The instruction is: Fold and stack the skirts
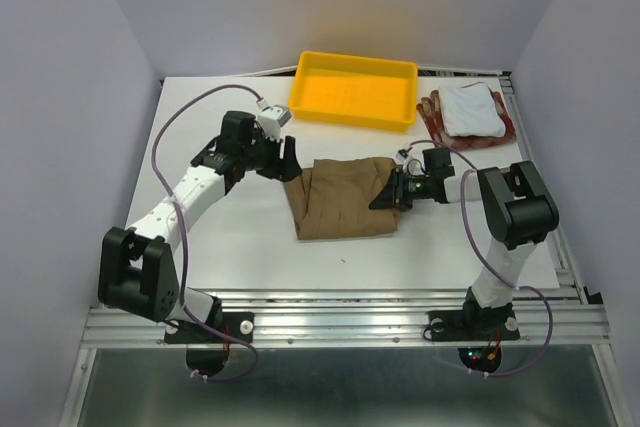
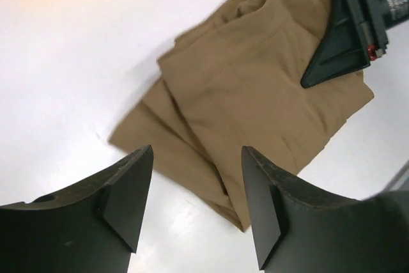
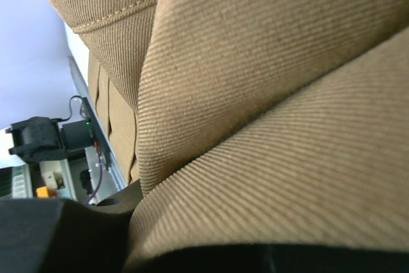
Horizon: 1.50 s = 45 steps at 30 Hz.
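**Tan skirt half folded, held at its right edge only**

Tan-brown cloth lies at the middle of the table [image 1: 240, 247] in the top view: the tan-brown skirt [image 1: 340, 202], doubled into a rough rectangle. The left gripper [image 1: 290, 162] sits at its left edge and the right gripper [image 1: 392, 192] at its right edge. In the upper right of the frame the white skirt [image 1: 470, 109] lies folded on the checked skirt [image 1: 432, 119], beside the yellow tray [image 1: 352, 119].

From the left wrist, the two dark fingers [image 2: 124, 190] stand wide apart with nothing between them, above bare table just short of the skirt's lower left corner. Loose layers show along that edge.

From the right wrist, corded cloth fills nearly the whole frame and rides over the lower finger [image 3: 64, 234]; the pincer appears closed narrowly on a fold of the tan-brown skirt.

To do this fold well, the free pincer probably needs to take every layer at the near corner, not the top one alone, and both arms should carry the cloth level so the edges meet. The pleats may slide and skew the stack.
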Tool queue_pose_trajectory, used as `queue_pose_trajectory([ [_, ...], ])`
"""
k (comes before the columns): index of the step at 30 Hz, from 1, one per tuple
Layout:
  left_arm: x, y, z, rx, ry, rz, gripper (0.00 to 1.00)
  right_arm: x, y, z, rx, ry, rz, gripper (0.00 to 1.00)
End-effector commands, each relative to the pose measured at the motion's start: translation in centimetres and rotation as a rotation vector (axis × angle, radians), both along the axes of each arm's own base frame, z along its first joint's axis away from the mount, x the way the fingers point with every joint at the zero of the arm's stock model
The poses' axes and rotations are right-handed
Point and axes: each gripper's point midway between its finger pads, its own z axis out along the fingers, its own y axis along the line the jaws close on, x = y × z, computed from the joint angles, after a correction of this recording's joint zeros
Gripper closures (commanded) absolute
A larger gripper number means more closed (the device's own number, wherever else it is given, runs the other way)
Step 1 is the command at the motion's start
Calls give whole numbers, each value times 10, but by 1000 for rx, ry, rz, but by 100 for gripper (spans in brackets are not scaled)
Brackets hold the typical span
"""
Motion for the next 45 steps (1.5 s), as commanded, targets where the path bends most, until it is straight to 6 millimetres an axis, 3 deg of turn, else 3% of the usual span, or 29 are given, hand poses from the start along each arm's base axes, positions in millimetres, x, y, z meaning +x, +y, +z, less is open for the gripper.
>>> queue_pose_trajectory([
  [1,-33,14,-59,-115,417,229,28,-8,-28,-32,-198,13,-45,99],
  [3,-39,21,-72,-139,461,303,24,-4,-31,-31,-223,10,-57,99],
  [4,-40,23,-71,-153,469,339,10,-9,-33,-33,-238,36,-53,99],
  [6,-51,33,-94,-126,534,417,7,-2,-35,-31,-261,24,-66,99],
  [8,-58,34,-102,-129,553,433,1,-3,-36,-32,-269,36,-61,99],
  [13,-67,25,-128,-155,618,454,1,-2,-38,-30,-286,39,-50,99],
  [19,-61,-4,-138,-208,656,418,1,-4,-38,-32,-290,50,-38,99],
  [28,-27,-18,-160,-220,650,440,1,-7,-38,-35,-290,55,-16,99],
  [35,-13,-15,-192,-147,679,512,2,-8,-40,-39,-305,59,-12,99],
  [40,-14,-25,-193,-131,679,488,28,-3,-43,-38,-326,48,-29,99],
  [41,-15,-27,-193,-118,672,480,38,0,-43,-36,-332,37,-33,99],
  [43,-14,-40,-188,-91,647,439,45,7,-47,-32,-355,10,-50,99],
  [45,-14,-48,-186,-79,626,407,59,14,-50,-27,-375,-23,-60,99],
])
